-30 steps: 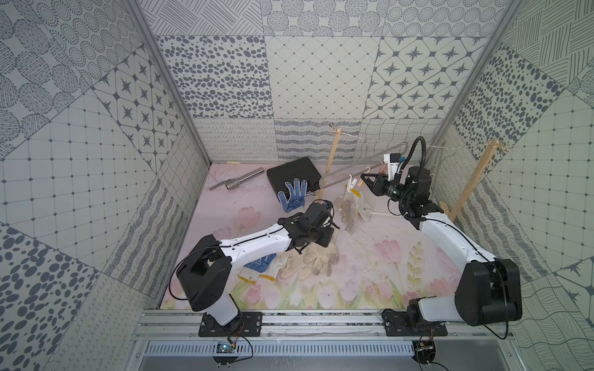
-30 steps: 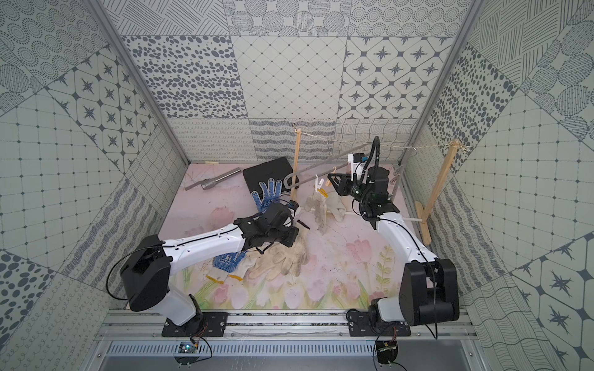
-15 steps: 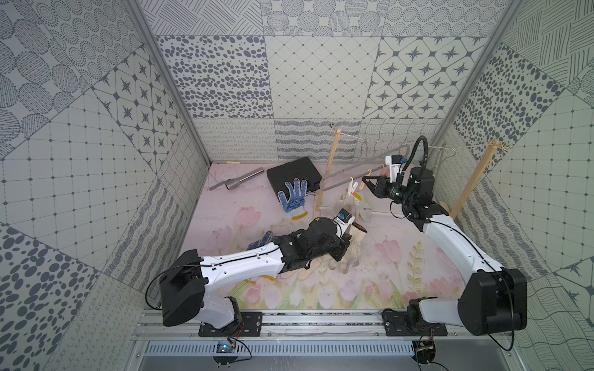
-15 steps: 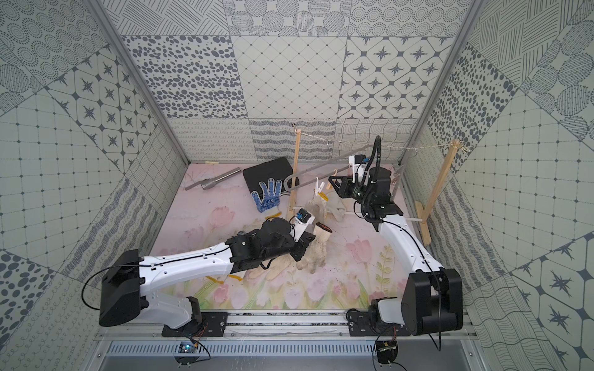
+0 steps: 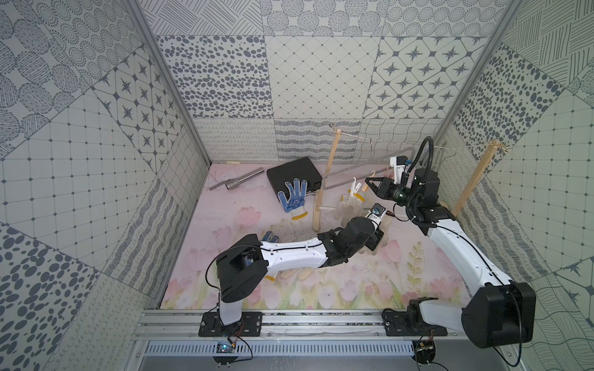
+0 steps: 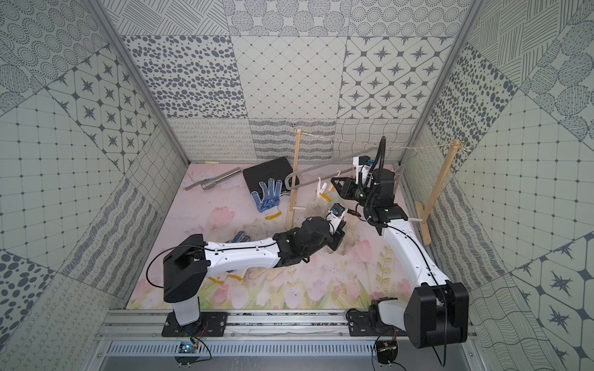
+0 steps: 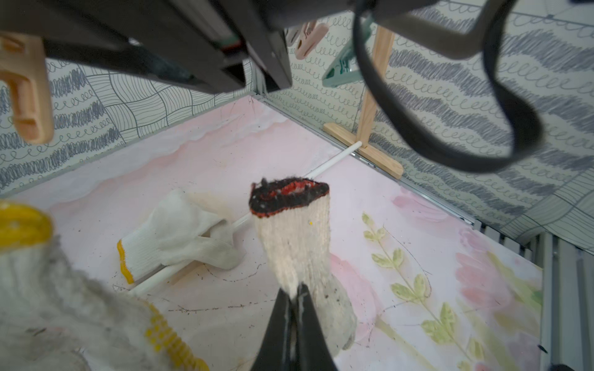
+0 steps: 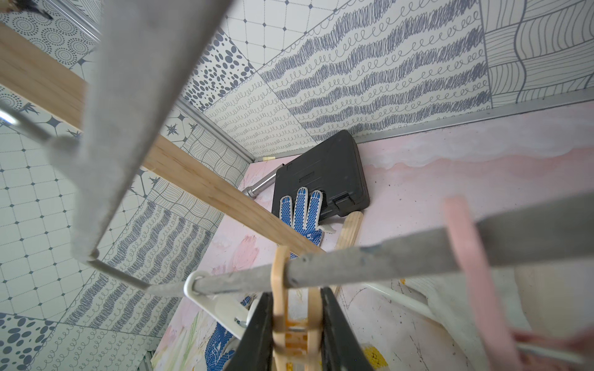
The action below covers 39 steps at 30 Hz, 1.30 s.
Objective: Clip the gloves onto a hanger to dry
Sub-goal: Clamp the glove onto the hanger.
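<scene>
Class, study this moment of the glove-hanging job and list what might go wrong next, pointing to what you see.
1. The left gripper pinches only a thin fold of the cream glove; it may slip free when lifted.
2. The right gripper squeezes a yellowish peg on the hanger, which hangs from string; a push may swing it away.
3. The right arm's black cable loops close to the glove and could snag.

You are looking into a robotics lab booth: printed pattern panels [image 5: 321, 80] wall it in between metal corner posts [image 5: 167, 80], a tulip-print mat [image 5: 353, 289] covers its floor, and a left arm [image 5: 289, 257] and right arm [image 5: 456, 253] bolt onto an aluminium rail [image 5: 321, 324].
</scene>
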Tool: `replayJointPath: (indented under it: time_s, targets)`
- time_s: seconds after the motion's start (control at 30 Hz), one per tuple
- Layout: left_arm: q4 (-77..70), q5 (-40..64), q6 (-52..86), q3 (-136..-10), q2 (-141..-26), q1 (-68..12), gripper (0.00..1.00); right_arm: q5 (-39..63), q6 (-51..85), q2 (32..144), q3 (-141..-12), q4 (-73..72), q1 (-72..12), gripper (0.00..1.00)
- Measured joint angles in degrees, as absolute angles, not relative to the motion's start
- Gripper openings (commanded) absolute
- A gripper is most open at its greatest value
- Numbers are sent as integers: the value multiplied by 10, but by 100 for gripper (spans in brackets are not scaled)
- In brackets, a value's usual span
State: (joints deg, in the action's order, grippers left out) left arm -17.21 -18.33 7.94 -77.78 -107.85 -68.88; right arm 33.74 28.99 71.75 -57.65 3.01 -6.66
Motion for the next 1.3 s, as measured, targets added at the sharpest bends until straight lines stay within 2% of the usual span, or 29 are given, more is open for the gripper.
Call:
replayJointPath:
  time_s: [0.3,0.7,0.87,1.3]
  targets:
    - [-174,-222,56,-826,-1118,-663,0,324,309,692,-576,25,-61,13]
    - [-192,-218,61,-746,-1052,-607,0,330,311,689,-568,27,-64,8]
    - [-209,-214,58,-725,-1038,-600,0,331,304,689,-557,27,-66,5]
    - [-263,-178,39,-678,-1021,-600,0,339,281,691,-551,13,-68,6]
